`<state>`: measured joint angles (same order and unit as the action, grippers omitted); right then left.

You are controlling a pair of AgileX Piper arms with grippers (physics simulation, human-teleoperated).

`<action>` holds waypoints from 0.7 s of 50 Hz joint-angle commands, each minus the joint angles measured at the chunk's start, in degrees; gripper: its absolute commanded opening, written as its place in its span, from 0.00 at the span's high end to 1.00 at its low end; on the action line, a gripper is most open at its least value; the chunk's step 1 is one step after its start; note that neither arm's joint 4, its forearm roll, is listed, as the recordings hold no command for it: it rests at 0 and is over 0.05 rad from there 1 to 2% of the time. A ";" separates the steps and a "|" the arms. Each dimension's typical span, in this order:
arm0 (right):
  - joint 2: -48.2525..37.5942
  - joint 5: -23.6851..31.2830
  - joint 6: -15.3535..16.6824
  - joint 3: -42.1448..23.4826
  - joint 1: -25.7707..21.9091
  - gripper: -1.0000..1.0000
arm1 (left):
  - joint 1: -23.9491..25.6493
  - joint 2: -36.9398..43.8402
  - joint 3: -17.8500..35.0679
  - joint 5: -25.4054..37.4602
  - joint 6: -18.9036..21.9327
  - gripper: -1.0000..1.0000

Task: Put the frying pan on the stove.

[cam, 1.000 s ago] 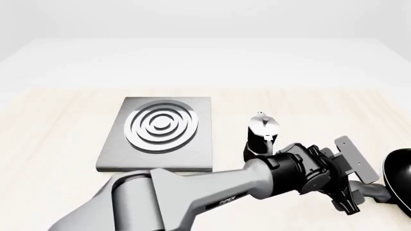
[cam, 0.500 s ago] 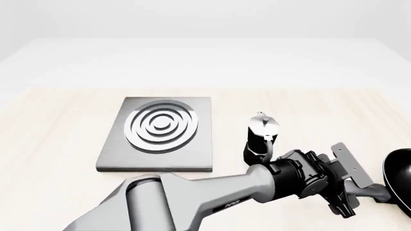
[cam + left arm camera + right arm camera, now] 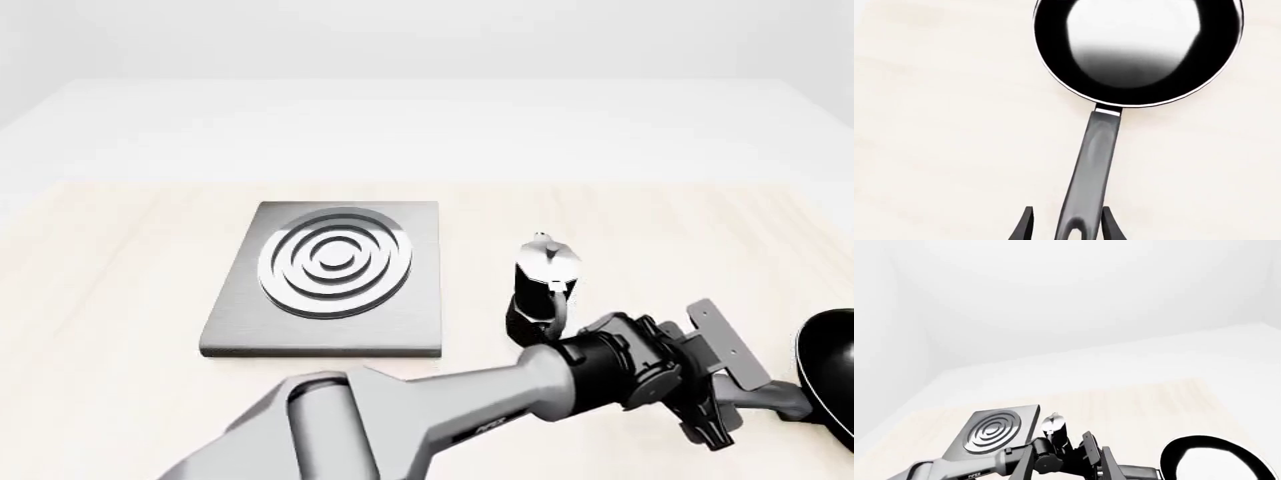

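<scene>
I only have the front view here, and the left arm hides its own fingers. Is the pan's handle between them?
Observer: Yes. In the left wrist view the left gripper straddles the hole end of the frying pan handle, jaws open, not clamped.
Reviewer: Anything in the pan? It's cut off at my edge.
Observer: Nothing; its glossy inside is bare.
Reviewer: Where's the right gripper?
Observer: It shows in no view; its wrist camera takes in the stove, the moka pot and the pan.
</scene>
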<state>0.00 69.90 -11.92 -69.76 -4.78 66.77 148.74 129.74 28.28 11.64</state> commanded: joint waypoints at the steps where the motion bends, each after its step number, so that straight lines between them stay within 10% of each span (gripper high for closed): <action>1: 0.00 0.00 -0.08 0.00 0.05 0.00 | 0.07 1.59 2.06 0.96 0.12 0.00; 2: 0.00 0.00 -0.06 -0.01 0.05 0.00 | 0.14 1.62 2.04 0.98 0.14 0.00; 3: 0.00 0.00 -0.09 -0.02 0.05 0.00 | 0.09 1.74 2.27 1.08 0.20 1.00; 35: 0.00 0.00 0.85 -0.04 0.07 0.00 | -0.12 -8.78 -5.32 -1.86 1.81 1.00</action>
<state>0.00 69.90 -11.37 -69.82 -4.73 67.36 144.04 125.50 27.51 12.76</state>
